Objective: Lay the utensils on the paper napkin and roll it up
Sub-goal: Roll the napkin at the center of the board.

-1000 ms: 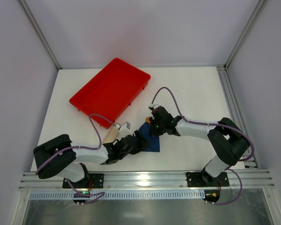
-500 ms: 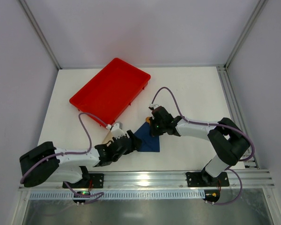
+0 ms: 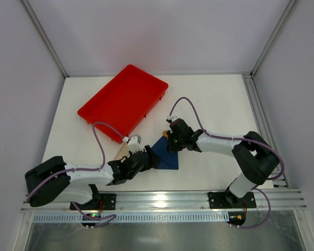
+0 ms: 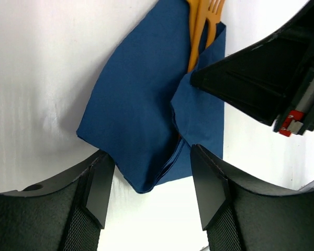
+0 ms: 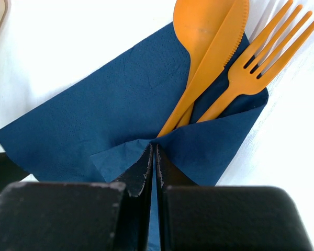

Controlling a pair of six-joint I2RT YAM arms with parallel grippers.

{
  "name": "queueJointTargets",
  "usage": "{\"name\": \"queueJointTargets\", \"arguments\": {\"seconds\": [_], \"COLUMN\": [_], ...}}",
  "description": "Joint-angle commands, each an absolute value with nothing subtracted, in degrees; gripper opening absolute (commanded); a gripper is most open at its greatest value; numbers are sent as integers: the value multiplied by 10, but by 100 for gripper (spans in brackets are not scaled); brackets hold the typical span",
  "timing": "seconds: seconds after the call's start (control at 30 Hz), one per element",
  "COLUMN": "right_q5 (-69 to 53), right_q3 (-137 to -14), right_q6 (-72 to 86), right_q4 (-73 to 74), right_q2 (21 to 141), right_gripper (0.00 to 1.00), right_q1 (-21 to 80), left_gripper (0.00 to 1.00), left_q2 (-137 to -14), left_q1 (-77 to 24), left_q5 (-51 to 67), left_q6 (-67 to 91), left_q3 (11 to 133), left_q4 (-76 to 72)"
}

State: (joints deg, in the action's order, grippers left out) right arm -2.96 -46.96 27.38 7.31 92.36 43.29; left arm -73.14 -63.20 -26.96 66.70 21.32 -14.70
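Navy napkin [image 5: 94, 120] flap pinned over utensils [image 5: 209, 63] by the closed right gripper [image 5: 153, 152] (so the fold holds), left gripper [image 4: 149, 162] spread wide

Bright, even light bleaches the table [image 5: 68, 47] beyond the jaws; soft shadow edges the paper napkin [image 4: 131, 104]; the right gripper [image 5: 155, 154] blurs near the lens.

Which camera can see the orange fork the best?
The right wrist camera: the fork shows its four tines and handle clearly, close up. The left wrist camera catches only part of it at the top edge. From above it's too small to make out.
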Motion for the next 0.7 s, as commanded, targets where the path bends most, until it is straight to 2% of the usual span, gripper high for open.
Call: {"name": "queueJointTargets", "arguments": {"seconds": [0.0, 0.17, 0.53, 0.67], "right_q5": [-25, -24, -24, -23], "right_q3": [-456, -457, -456, -455], "right_q6": [273, 272, 272, 272], "right_q4": [96, 98, 98, 99], "right_q2": [923, 923, 920, 918], "right_gripper": [4, 4, 4, 4], "right_q1": [438, 438, 438, 438], "left_gripper": [61, 56, 56, 52], "left_q2": [-731, -737, -757, -769], "left_q1": [-628, -628, -628, -624], "left_q5": [-289, -287, -278, -274], "left_q6": [617, 592, 581, 576], "left_q3": [251, 279, 296, 308], "left_q4": [-149, -134, -123, -115]}}
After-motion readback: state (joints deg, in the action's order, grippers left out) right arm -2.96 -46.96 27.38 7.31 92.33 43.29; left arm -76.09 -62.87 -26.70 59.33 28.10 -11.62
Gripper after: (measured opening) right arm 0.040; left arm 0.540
